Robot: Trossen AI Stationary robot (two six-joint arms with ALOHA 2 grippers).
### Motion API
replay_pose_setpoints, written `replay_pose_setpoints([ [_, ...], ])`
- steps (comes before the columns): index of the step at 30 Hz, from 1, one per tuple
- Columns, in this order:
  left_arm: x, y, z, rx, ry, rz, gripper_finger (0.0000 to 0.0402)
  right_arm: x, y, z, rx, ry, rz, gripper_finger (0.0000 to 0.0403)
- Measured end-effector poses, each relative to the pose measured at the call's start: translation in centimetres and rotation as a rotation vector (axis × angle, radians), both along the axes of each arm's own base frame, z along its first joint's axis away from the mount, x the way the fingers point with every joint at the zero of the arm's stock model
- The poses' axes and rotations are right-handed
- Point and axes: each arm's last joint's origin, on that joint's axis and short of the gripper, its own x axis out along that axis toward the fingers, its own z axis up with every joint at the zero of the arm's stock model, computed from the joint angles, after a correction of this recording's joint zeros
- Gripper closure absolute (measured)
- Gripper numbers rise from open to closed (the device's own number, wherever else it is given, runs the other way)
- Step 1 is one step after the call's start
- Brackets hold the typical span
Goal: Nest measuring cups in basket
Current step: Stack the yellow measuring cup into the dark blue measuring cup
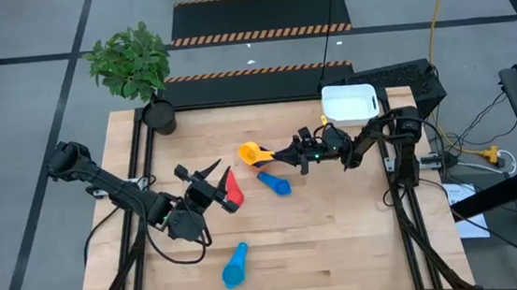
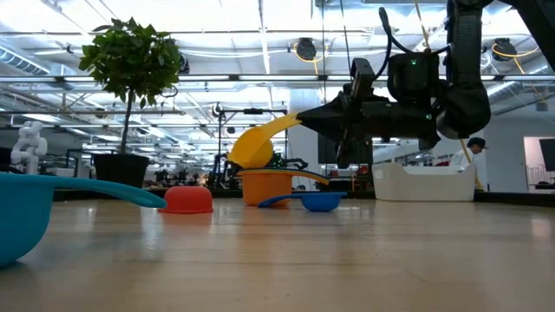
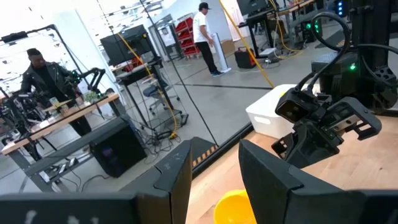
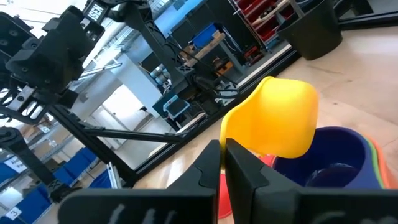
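Observation:
My right gripper (image 1: 289,153) is shut on the yellow cup (image 2: 251,149), which hangs over the orange cup (image 2: 264,186). The orange cup stands on the table with the dark blue cup (image 4: 336,168) inside it. A medium blue cup (image 1: 276,183) lies just near of them. The red cup (image 1: 231,190) lies mouth down beside my open left gripper (image 1: 210,179), which touches nothing. A light blue cup (image 1: 236,264) rests by the near edge. The white basket (image 1: 349,104) sits at the far right. My right gripper pinches the yellow cup's handle near its free end (image 4: 231,130) between the two fingers. It comes roughly level from the table's right, in line with the handle. The cup is off the table, tilted with its bowl (image 2: 250,152) lower than the handle, just above the orange cup.
A potted plant (image 1: 144,75) stands at the far left corner. Bare wood lies between the cups and the near edge (image 1: 342,241). People show in the room beyond the table.

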Motion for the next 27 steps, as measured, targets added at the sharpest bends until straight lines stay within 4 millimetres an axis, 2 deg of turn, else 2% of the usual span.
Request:
replay_pose_setpoints([
  [11,-0.1,-0.1,0.0,0.018,0.024,-0.006,0.0265,-1.6,0.1,-0.9,0.026,0.034,-0.041,0.0399],
  [24,0.0,0.0,0.0,0.020,0.026,-0.003,0.0265,-1.8,-0.2,-0.9,0.059,0.035,-0.051,0.0398],
  [27,0.0,0.0,0.0,0.019,0.025,-0.003,0.0265,-1.9,-0.5,-1.0,0.066,0.050,-0.062,0.0387],
])
